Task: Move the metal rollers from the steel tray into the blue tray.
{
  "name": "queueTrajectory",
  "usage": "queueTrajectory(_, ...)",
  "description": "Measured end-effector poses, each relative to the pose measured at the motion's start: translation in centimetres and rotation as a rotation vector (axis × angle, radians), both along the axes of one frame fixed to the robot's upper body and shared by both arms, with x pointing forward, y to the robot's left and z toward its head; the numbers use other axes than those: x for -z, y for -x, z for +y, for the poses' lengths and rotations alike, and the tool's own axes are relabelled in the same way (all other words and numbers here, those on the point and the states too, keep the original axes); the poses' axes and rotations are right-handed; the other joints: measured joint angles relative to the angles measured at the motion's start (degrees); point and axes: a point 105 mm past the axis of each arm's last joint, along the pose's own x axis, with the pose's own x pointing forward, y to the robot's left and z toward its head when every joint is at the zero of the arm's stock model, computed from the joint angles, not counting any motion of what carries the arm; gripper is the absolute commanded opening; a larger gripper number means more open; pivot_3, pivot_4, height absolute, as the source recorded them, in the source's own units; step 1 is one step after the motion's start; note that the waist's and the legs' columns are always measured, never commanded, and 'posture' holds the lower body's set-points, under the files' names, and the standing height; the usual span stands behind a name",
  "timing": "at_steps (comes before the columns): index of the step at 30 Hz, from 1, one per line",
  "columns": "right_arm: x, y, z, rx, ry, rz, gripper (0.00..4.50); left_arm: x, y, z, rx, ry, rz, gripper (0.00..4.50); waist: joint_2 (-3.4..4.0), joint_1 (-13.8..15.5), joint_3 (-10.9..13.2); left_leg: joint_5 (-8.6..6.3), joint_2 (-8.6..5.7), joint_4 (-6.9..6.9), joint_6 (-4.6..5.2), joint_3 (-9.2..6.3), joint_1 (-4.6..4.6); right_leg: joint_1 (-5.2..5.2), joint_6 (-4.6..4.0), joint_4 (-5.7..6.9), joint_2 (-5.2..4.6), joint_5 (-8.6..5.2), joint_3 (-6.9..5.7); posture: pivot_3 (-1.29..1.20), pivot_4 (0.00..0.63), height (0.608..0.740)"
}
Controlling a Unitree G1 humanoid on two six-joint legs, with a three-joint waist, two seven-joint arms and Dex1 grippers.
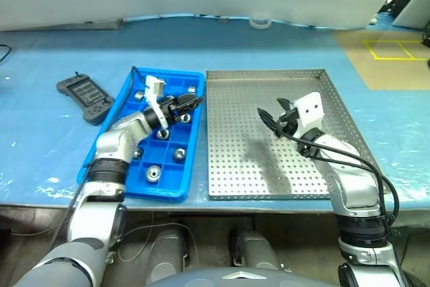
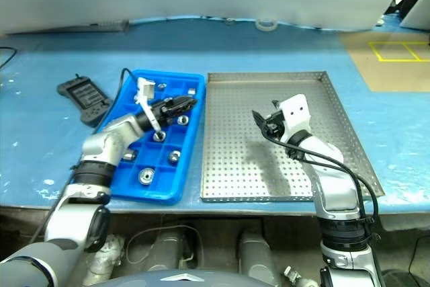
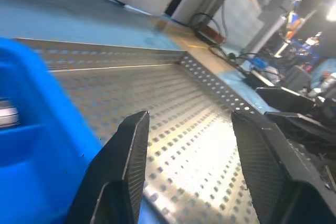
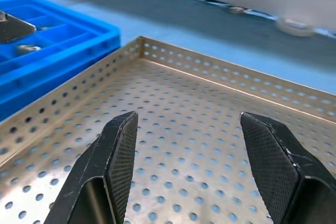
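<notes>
The blue tray (image 1: 124, 105) lies on the left of the table with several metal rollers (image 1: 153, 174) in its compartments, among them one at the near end and another (image 1: 179, 154) mid-tray. My left gripper (image 1: 195, 103) hovers over the tray's right edge and points toward the steel tray (image 1: 235, 112). Its fingers (image 3: 131, 150) are open with nothing between them. No roller shows on the steel tray's perforated floor (image 4: 210, 129). My right gripper (image 1: 274, 115) hangs above that tray's middle, open and empty, with its fingers (image 4: 118, 150) spread wide.
A black handheld controller (image 1: 85, 97) lies left of the blue tray. A roll of tape (image 1: 261, 23) sits at the table's far edge. Yellow tabletop markings (image 1: 396, 48) show at the far right. The two trays stand side by side, almost touching.
</notes>
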Motion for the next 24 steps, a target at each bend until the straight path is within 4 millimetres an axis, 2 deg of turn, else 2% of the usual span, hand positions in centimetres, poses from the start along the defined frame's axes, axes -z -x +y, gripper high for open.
queueTrajectory(7, -0.5, -0.1, 0.0, 0.013, 0.009, -0.012, 3.27, 0.0, -0.1, -1.2, 0.012, 0.022, -0.006, 2.60, 0.01, -0.78, 0.01, -0.08, 0.05, 0.17, 0.17, 0.00, -0.18, -0.05, -0.01, 0.00, 0.00, 0.00, -0.07, -0.24, 0.150, 0.740)
queueTrajectory(11, -1.2, -1.0, 0.2, 0.003, 0.017, -0.027, 3.27, 0.3, 0.2, -0.8, -0.020, 0.034, -0.005, 2.60, 0.01, -0.53, 0.00, -0.14, 0.05, 0.32, 0.28, 0.00, -0.24, 0.01, -0.03, 0.00, -0.02, 0.01, -0.08, -0.18, 0.150, 0.740)
queueTrajectory(24, -0.3, -4.0, 2.7, -0.076, 0.019, 0.001, 3.27, 0.4, 1.5, 2.0, -0.156, 0.025, -0.007, 2.60, 0.04, 1.42, 0.02, -0.12, 0.07, 0.32, 0.30, -0.01, -0.36, -0.09, -0.04, 0.00, -0.03, 0.01, -0.17, -0.06, 0.150, 0.740)
